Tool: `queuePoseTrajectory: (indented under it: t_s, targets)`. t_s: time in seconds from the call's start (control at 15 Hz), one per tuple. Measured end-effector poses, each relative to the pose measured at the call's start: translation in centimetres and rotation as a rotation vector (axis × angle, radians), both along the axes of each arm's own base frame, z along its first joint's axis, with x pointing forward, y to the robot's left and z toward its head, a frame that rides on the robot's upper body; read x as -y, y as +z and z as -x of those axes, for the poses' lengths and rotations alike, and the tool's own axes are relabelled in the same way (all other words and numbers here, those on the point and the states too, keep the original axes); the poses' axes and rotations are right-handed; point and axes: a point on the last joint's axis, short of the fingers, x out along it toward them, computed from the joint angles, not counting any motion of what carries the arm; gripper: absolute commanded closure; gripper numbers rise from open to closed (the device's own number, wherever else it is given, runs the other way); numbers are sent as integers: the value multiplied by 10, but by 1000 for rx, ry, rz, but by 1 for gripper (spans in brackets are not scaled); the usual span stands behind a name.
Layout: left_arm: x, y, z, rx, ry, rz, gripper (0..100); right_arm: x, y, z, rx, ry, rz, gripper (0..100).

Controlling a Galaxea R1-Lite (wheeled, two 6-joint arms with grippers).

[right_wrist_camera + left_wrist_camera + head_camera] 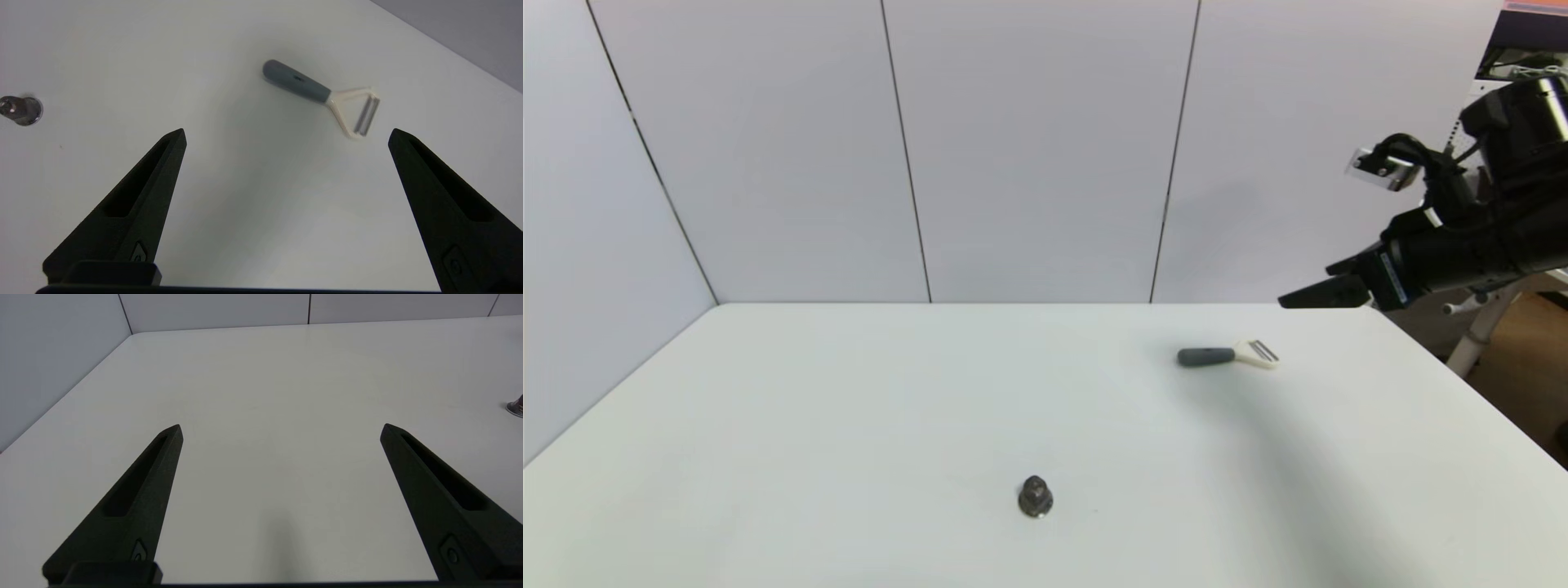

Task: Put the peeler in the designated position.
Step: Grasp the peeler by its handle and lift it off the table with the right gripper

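Pretty much nothing's done yet: the black right gripper (286, 134) hangs spread wide and empty at the head view's right edge, above the grey-handled, cream-headed Y-shaped peeler (1227, 355) lying upper right on the white table (849, 425), well apart from the small dark dome-shaped metal nut (1035, 496) at lower centre marking the drop spot, while the left gripper (280, 428), also spread and empty, sits out of the head view.

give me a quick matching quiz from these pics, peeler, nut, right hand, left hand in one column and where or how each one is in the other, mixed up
Things:
1. peeler
2. nut
3. right hand
4. left hand

Places or states:
A. open, over bare tabletop with nothing between its fingers, out of the head view
B. lying flat on the far right part of the table
C. open, raised above the table's right side, near the peeler
D. standing alone on the near middle of the table

Pairs: 1-B, 2-D, 3-C, 4-A
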Motion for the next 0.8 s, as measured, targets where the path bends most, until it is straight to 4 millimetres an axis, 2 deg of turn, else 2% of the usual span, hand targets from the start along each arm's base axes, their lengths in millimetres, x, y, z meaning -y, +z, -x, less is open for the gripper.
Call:
queuePoseTrajectory:
  t_s: [0.33,0.6,0.8]
  targets:
    - [0,0,0,0,0,1,0,2,-33,-54,57,277,44,0]
    - [0,0,0,0,0,1,0,13,-68,-74,117,522,62,0]
    - [0,0,0,0,0,1,0,21,-87,-92,154,638,118,0]
